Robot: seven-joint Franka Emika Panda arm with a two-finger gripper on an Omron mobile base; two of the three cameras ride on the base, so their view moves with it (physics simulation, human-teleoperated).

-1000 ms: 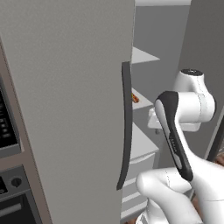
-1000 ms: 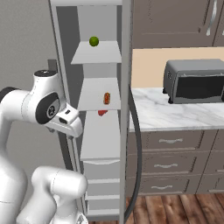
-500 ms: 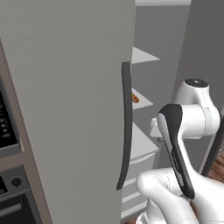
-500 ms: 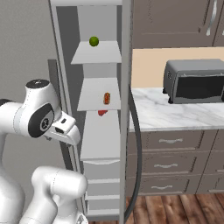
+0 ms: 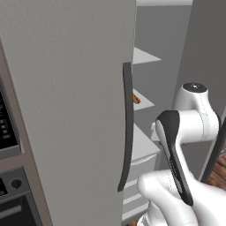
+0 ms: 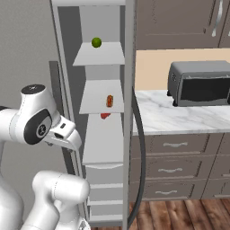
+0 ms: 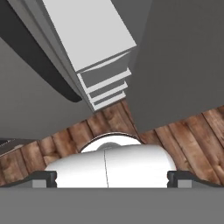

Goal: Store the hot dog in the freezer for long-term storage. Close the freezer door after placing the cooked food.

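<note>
The freezer (image 6: 101, 148) stands open, its white shelves showing. The small orange-brown hot dog (image 6: 109, 100) lies on the middle shelf, and it peeks out past the dark handle as the hot dog (image 5: 136, 99) in the left base view. The freezer door (image 6: 129, 67) is swung wide and seen edge-on, its long dark handle (image 6: 142, 152) curving down; the same freezer door (image 5: 207, 62) shows at the right edge of the left base view. My gripper (image 7: 112, 180) points down at the wooden floor in front of the freezer drawers (image 7: 105, 87), open and empty, well below and clear of the hot dog.
A green lime (image 6: 96, 42) sits on the top shelf and a red item (image 6: 104, 115) below the hot dog. The fridge's shut grey door (image 5: 66, 110) with its handle (image 5: 127, 128) is on the left. A toaster oven (image 6: 200, 83) stands on the marble counter (image 6: 157, 119).
The arm has drawn back out of the freezer, its elbow swinging away from the shelves. The hot dog stays on its shelf and the door has not moved.
</note>
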